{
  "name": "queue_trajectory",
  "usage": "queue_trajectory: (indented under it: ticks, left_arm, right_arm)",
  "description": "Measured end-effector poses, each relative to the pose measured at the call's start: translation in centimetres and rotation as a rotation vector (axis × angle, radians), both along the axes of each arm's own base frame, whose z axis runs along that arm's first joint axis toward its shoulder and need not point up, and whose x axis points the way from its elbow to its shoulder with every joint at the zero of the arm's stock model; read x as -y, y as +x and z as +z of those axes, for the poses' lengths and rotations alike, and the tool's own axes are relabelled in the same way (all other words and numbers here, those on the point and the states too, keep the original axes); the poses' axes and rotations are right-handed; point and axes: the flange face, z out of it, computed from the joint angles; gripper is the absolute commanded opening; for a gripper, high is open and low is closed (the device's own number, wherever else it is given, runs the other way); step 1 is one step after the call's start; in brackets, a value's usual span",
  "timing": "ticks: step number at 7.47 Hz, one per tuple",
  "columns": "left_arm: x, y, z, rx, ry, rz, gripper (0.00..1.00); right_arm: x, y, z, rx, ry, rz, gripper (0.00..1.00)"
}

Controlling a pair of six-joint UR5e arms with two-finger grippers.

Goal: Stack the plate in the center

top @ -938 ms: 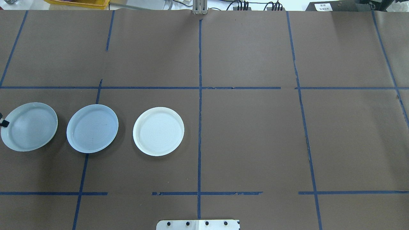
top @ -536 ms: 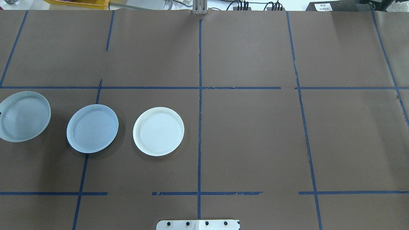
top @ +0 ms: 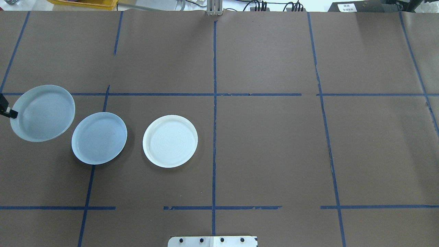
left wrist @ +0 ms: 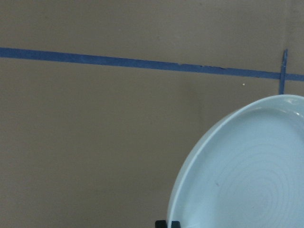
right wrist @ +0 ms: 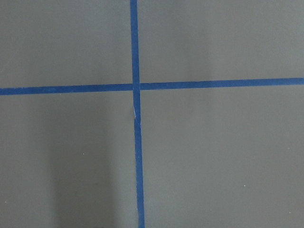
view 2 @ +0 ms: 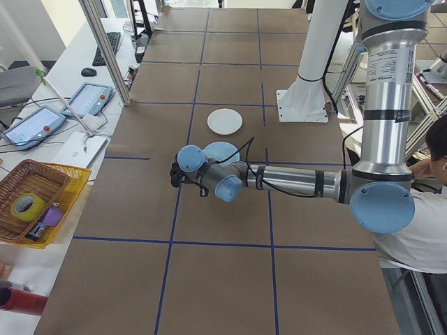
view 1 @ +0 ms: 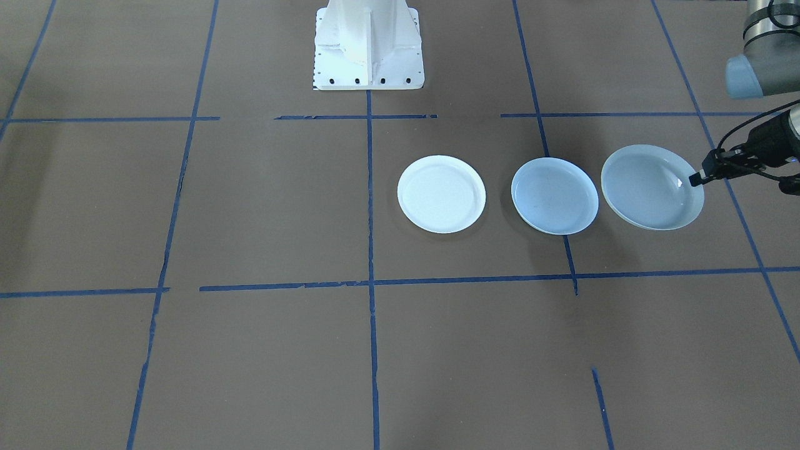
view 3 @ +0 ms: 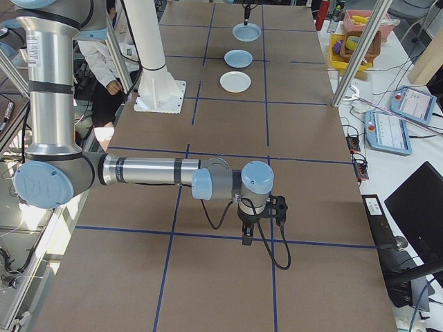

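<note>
The plate (top: pixel 43 113) with faint concentric rings is pale blue-grey and hangs tilted above the table at far left, also in the front view (view 1: pixel 650 187) and the left wrist view (left wrist: pixel 247 175). My left gripper (top: pixel 8 111) (view 1: pixel 697 179) is shut on its outer rim. Its inner edge is close to the rim of the center plate (top: pixel 99 138) (view 1: pixel 554 195), a smooth pale blue-grey plate lying flat. A bright white plate (top: pixel 170 141) (view 1: pixel 441 194) lies flat further right. My right gripper (view 3: pixel 246 238) hangs over bare table far from the plates; I cannot tell whether it is open or shut.
Blue tape lines (top: pixel 214 103) divide the brown table. The robot's white base (view 1: pixel 367 44) stands at the table's near edge. Beyond the far edge sit a yellow basket (view 2: pixel 35 202) and tablets (view 2: pixel 87 99). A person (view 2: pixel 422 230) sits beside the base.
The ringed plate has risen off the table in the left gripper. It moved toward the far side, then right, so it is now near the center plate's edge.
</note>
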Motion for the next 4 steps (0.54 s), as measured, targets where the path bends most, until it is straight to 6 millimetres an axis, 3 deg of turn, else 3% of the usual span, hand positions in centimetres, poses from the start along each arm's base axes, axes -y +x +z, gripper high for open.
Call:
queue_trajectory:
  ticks: [2, 4]
  left_arm:
    - [-1.2, 5.5, -2.1, 0.007, -0.053, 0.001, 0.0]
    - [-1.9, 9.7, -3.6, -0.004, -0.098, 0.014, 0.0]
  right_arm:
    - [0.0, 0.0, 0.0, 0.0, 0.0, 0.0, 1.0]
    - [0.0, 0.0, 0.0, 0.0, 0.0, 0.0, 1.0]
